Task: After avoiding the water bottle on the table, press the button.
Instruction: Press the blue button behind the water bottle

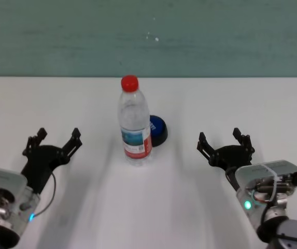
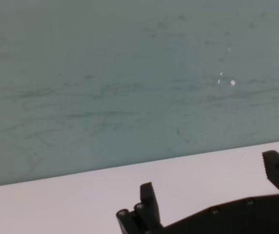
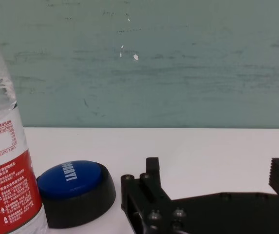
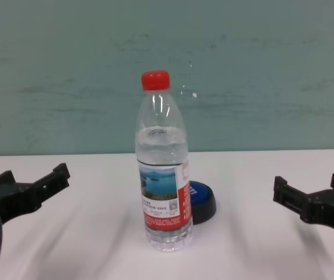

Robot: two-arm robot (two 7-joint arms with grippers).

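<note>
The water bottle (image 1: 134,124) stands upright near the middle of the white table (image 1: 241,104), clear with a red cap and a red-and-white label; it also shows in the chest view (image 4: 162,175) and the right wrist view (image 3: 5,161). Just behind it, slightly to its right, sits the blue-domed button (image 1: 158,129) on its black base, partly hidden by the bottle (image 4: 203,201); the right wrist view shows it whole (image 3: 76,190). My left gripper (image 1: 55,137) is open, left of the bottle. My right gripper (image 1: 225,139) is open, right of the button, apart from it.
A teal wall (image 1: 148,36) rises behind the table's far edge. White tabletop lies bare between the left gripper and the bottle.
</note>
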